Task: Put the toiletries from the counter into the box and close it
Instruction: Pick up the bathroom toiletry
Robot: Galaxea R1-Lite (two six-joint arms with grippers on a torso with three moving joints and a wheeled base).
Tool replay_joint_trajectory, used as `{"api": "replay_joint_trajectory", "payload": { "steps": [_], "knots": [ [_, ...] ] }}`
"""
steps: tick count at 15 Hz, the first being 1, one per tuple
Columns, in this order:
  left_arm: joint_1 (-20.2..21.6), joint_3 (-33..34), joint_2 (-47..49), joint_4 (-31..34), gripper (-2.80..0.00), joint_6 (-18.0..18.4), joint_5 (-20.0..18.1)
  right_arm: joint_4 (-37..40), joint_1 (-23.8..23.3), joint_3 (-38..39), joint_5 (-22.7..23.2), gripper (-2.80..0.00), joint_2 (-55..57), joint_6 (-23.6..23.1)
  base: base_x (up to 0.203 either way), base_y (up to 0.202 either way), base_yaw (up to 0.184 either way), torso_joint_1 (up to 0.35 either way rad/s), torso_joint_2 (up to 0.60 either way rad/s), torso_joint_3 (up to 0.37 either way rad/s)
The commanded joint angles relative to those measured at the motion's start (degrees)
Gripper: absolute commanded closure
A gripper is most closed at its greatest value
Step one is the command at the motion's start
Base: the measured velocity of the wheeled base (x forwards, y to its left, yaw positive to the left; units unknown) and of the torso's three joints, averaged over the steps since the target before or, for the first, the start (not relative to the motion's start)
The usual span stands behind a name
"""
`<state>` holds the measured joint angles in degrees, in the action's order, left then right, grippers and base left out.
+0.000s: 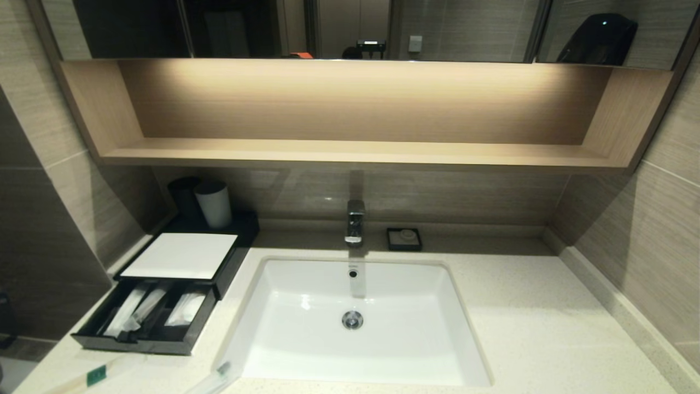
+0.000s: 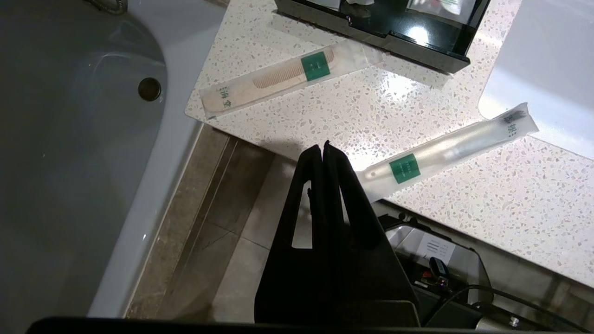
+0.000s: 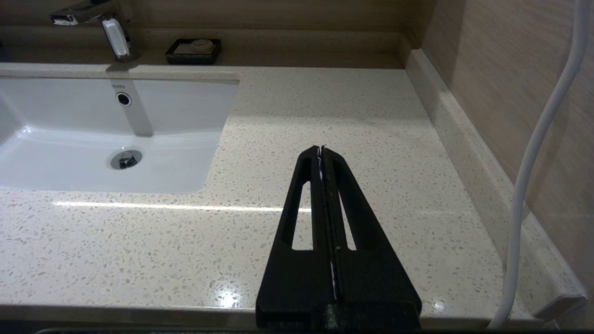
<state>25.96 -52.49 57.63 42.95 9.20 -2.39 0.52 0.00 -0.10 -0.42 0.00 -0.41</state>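
We note the left gripper (image 2: pixel 323 144) clenched, fingers pressed together and holding nothing, poised off the front edge of the pale cream speckled stone counter (image 2: pixel 417 97), over the floor. Two long slim clear-wrapped packets with green square labels lie on that counter. The toothbrush packet (image 2: pixel 445 150) sits just beside the fingertips, its handle end overhanging the counter edge, its long axis running away from the claw toward the white rectangular sink (image 1: pixel 355 306). The comb packet (image 2: pixel 283 79) lies further off, near the open drawer of the low dark grey-black box (image 1: pixel 147 342).

We judge the toothbrush packet the nearer target; the claw must open and approach across its narrow width. The left arm is clearly nearer. The right gripper (image 3: pixel 321 148) rests parked and clenched, empty, over bare counter on the far side of the sink.

The head view shows what the wrist views lack: whitish packets (image 1: pixel 136 309) already in the drawer's compartments, drawer pulled out. It catches the two loose packets only at its bottom edge, and neither arm.
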Motion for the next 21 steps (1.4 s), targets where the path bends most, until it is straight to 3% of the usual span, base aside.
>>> {"api": "replay_joint_trajectory", "payload": {
  "steps": [1,4,8,11,13,15,19,21],
  "knots": [
    [-0.25,0.51,4.88,-0.71,0.00,2.24,0.09,0.00,0.00,0.01,-0.02,0.00,0.00,-0.02,0.000,0.000,0.000,0.000,0.00,0.000],
    [0.98,0.74,12.48,-2.35,0.00,10.19,1.42,0.00,0.00,0.01,-0.02,0.00,0.00,-0.02,0.000,0.000,0.000,0.000,0.00,0.000],
    [13.20,0.76,22.23,-10.55,0.00,29.54,1.11,0.00,0.00,0.01,-0.02,0.00,0.00,-0.02,0.000,0.000,0.000,0.000,0.00,0.000],
    [23.00,0.50,28.50,-14.88,0.00,44.92,-2.37,0.00,0.00,0.01,-0.02,0.00,0.00,-0.02,0.000,0.000,0.000,0.000,0.00,0.000],
    [28.12,0.14,31.65,-15.47,0.00,55.70,-8.00,0.00,0.00,0.01,-0.02,0.00,0.00,-0.02,0.000,0.000,0.000,0.000,0.00,0.000],
    [30.30,0.16,33.34,-15.53,0.00,61.85,-12.21,0.00,0.00,0.01,-0.02,0.00,0.00,-0.02,0.000,0.000,0.000,0.000,0.00,0.000],
    [31.46,0.23,36.19,-14.84,0.00,69.44,-12.44,0.00,0.00,0.01,-0.02,0.00,0.00,-0.02,0.000,0.000,0.000,0.000,0.00,0.000],
    [33.52,-0.06,38.12,-14.82,0.00,77.37,-12.59,0.00,0.00,0.01,-0.02,0.00,0.00,-0.02,0.000,0.000,0.000,0.000,0.00,0.000]
  ]
}}
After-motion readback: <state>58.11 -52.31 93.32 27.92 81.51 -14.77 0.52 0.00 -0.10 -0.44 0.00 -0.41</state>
